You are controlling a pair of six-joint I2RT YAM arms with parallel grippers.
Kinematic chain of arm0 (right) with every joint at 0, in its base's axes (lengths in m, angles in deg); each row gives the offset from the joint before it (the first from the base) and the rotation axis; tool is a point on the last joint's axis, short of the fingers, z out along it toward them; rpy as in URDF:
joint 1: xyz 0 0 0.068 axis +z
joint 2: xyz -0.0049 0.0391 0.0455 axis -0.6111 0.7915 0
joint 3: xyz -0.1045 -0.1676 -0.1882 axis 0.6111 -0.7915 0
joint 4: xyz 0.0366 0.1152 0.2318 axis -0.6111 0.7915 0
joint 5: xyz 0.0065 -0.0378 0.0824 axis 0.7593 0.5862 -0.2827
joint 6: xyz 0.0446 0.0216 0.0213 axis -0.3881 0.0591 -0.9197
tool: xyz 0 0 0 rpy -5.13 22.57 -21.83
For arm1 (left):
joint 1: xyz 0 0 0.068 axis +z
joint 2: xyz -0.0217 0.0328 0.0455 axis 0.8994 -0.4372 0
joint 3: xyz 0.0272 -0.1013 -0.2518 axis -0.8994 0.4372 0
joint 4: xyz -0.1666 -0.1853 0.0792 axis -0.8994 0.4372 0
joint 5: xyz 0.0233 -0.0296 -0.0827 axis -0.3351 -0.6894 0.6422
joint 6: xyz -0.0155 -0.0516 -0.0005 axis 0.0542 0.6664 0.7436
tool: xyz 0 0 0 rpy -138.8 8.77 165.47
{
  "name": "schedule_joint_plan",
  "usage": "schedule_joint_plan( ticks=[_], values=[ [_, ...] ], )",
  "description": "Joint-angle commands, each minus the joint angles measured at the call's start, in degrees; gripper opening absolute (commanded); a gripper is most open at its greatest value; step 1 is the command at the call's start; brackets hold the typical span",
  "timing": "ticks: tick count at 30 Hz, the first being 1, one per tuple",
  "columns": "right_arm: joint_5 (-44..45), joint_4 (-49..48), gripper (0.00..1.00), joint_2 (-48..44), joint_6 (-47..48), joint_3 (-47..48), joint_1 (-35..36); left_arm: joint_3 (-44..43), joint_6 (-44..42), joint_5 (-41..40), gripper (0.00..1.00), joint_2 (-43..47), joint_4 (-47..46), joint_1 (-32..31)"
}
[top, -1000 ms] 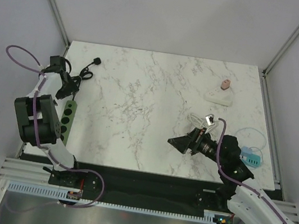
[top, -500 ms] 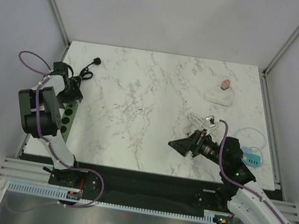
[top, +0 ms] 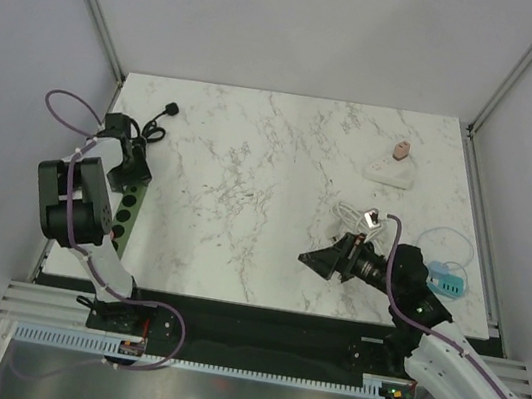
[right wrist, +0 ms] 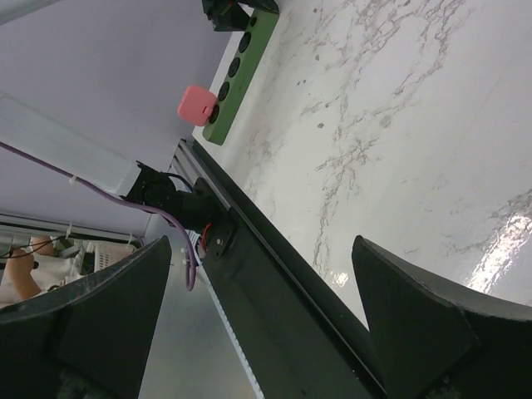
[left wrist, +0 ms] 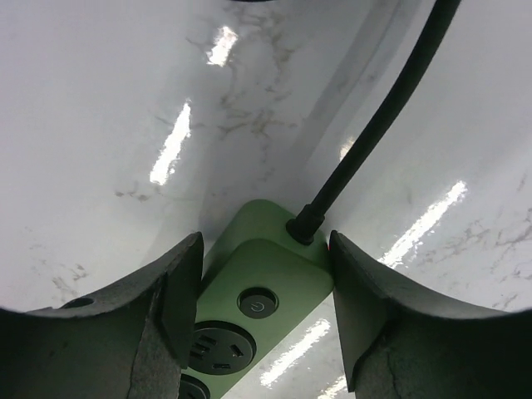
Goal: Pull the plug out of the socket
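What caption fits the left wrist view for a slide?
Left fingers flank the end of the green power strip where its black cord enters, on the marble table.

No words or numbers are legible; only a power symbol shows, on the round button (left wrist: 259,303) of the green power strip (left wrist: 278,270).

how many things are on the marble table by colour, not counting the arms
green: 1, long green plastic power strip
white: 2, flat white socket block, coiled white cable
pink: 2, rounded pink plug in the strip, pale pink plug on the block
black: 1, black power cord
light blue: 1, small light blue gadget
total: 7
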Motion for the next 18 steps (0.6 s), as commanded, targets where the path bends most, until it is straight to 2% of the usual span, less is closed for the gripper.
schedule_joint_plan(
  ticks=[1, 3, 6, 7, 12, 18],
  values=[
    [1.40, -1.98, 0.98, 0.60, -0.45, -0.34, 0.16, 1.56, 8.70, 4.99, 0.13, 2.24, 1.55, -5.58],
    [4.29, 0.99, 0.98, 1.04, 1.65, 0.27, 0.16, 2.17, 11.53, 5.69, 0.07, 2.07, 1.03, -8.48],
    [7.02, 3.47, 0.98, 2.27, 4.20, 0.45, 0.16, 2.70, 12.86, 5.17, 0.08, 1.97, -0.20, -12.97],
    [7.12, 3.48, 0.98, 2.80, 4.39, 0.19, 0.25, 2.70, 13.82, 4.99, 0.08, 1.89, -0.47, -16.55],
    [7.29, -0.82, 0.98, 5.35, 2.81, -2.17, 0.77, 1.30, 17.16, 5.69, 0.07, 0.57, -1.96, -26.49],
    [9.75, -1.10, 0.98, 6.06, 1.93, -2.80, 2.53, -0.90, 20.24, 8.68, 0.06, -1.28, -3.10, -34.51]
  ],
)
